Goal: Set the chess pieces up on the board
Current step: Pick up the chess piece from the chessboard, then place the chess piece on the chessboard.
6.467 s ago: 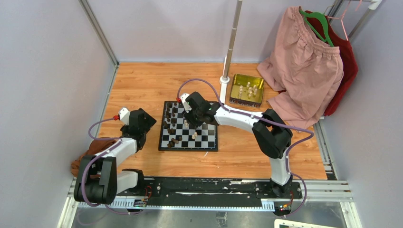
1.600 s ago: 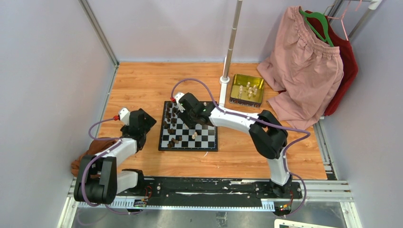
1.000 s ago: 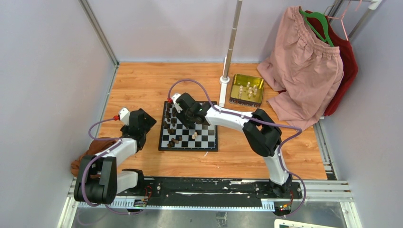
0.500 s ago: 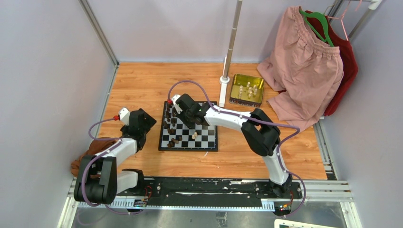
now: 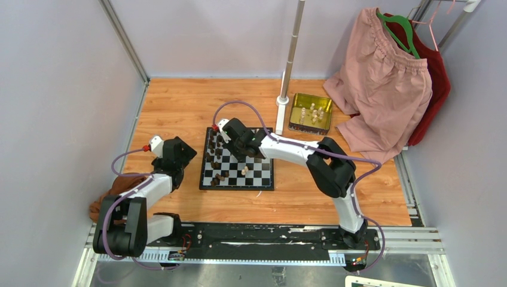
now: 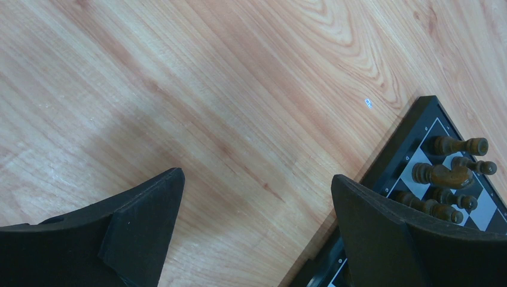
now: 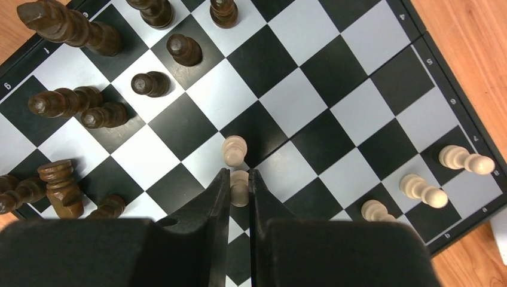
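Progress: I judge the job well short of halfway. The board (image 5: 263,174) carries pieces, but nothing yet reads as finished ranks.
Dark side: the dark pieces (image 7: 149,84) crowd one end of the board. From the right wrist view several look tilted, but that is only the camera's angle; they stand upright.
Cream side: three cream pieces (image 7: 423,189) stand along the opposite edge. More cream ones sit in the tin (image 5: 327,103), well apart from the board on the table (image 5: 179,104). I expect those to need ferrying over.
Right gripper: the right gripper (image 7: 239,174) is over the middle of the board, its fingers (image 7: 218,197) pinched narrow on a cream piece (image 7: 240,186).
Piece vs. gripper: the held piece sits right at the fingertips, above a dark square near the board's centre line. A second cream knob shows just ahead of the tips. I cannot tell whether it is another pawn or part of the same piece. Whether the base touches the board I cannot say either.
Left gripper: the left gripper (image 6: 254,197) hangs spread wide and empty over bare wood, just beside the board's corner where the dark pieces stand.
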You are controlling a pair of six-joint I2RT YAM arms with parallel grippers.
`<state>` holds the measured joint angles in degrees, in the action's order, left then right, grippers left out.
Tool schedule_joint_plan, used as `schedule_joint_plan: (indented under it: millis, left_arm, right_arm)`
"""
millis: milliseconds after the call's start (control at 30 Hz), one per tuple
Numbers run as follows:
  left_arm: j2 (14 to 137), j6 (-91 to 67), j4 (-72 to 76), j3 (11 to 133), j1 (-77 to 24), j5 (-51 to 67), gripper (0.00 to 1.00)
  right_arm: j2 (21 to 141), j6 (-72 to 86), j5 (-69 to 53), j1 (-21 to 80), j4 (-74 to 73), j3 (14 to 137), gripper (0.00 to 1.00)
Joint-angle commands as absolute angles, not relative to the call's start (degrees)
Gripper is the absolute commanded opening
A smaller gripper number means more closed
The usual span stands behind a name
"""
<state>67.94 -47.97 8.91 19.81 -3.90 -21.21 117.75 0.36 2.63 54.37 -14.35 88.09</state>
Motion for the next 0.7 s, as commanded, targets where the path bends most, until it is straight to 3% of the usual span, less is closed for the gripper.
schedule_joint_plan:
  millis: [0, 667]
  left_arm:
    - [67.75, -47.11, 10.06, 19.61, -4.18, -22.41, 1.0]
    - [67.85, -46.9, 10.13, 19.73, -4.13, -22.02, 1.0]
  right_arm:
    - [114.4, 0.26, 4.55, 55.33, -14.43, 86.82, 0.0]
    - [103.47, 3.36, 10.29, 52.92, -11.89, 74.9, 0.0]
